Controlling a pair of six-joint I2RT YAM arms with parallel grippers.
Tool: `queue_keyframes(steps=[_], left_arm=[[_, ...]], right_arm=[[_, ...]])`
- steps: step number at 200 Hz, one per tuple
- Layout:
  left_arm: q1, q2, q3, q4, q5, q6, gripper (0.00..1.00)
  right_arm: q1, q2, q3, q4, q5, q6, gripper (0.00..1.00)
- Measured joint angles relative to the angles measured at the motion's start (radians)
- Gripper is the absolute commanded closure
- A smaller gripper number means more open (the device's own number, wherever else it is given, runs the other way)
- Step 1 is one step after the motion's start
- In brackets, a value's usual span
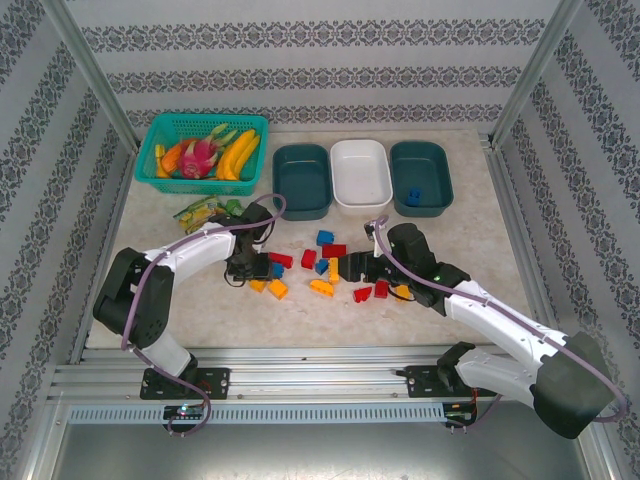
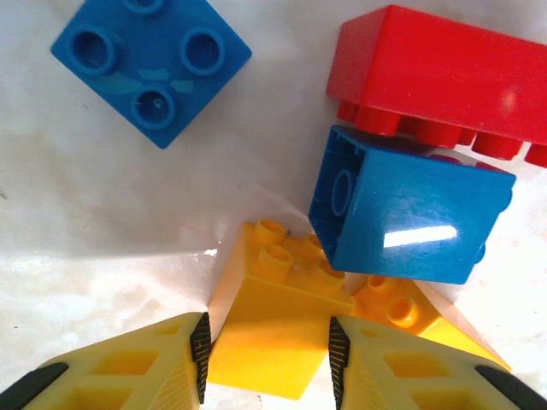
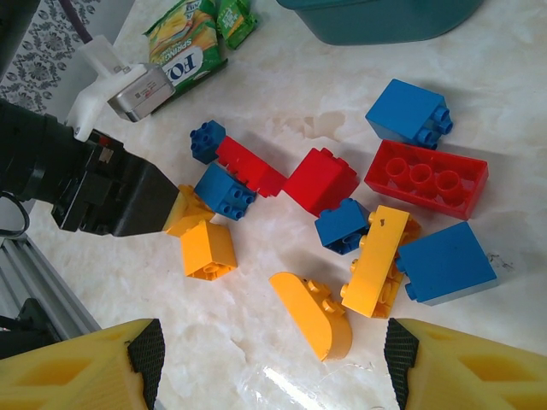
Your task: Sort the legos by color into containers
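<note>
Step in hand: left gripper (image 2: 267, 350) jaws stand open around a yellow brick (image 2: 265, 325) in the pile (image 1: 320, 265) at desk (image 1: 480, 250) centre, while right gripper (image 3: 273, 359) jaws hang wide and empty. Next move, as I judge it: close on it, lift clear of the touching blue brick (image 2: 410, 213), then carry to an empty tub at 12 o'clock. Count: three tubs (image 1: 360, 170), one stowed brick (image 1: 412, 196); loose, at least five blue, three red, four yellow.

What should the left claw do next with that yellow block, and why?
Probably close on it, then lift it slowly straight up. The pads of the left gripper stand open on both sides of the yellow brick, so the hold is not yet made. A blue brick lies right beside it, so a straight rise seems least likely to drag that along.
</note>
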Motion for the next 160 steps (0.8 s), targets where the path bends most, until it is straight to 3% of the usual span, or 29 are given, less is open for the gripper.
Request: queue_keyframes(steps=[52, 90, 160], left_arm=[[0.002, -0.057, -0.040, -0.026, -0.090, -0.072, 0.44], [0.002, -0.129, -0.054, -0.021, -0.052, -0.086, 0.31], [0.008, -0.073, -0.095, -0.009, -0.019, 0.000, 0.29]], right_arm=[[0.000, 0.000, 0.000, 0.000, 0.000, 0.000, 0.29], [0.000, 0.000, 0.000, 0.000, -0.008, 0.000, 0.29], [0.001, -0.037, -0.089, 0.135, -0.082, 0.027, 0.23]])
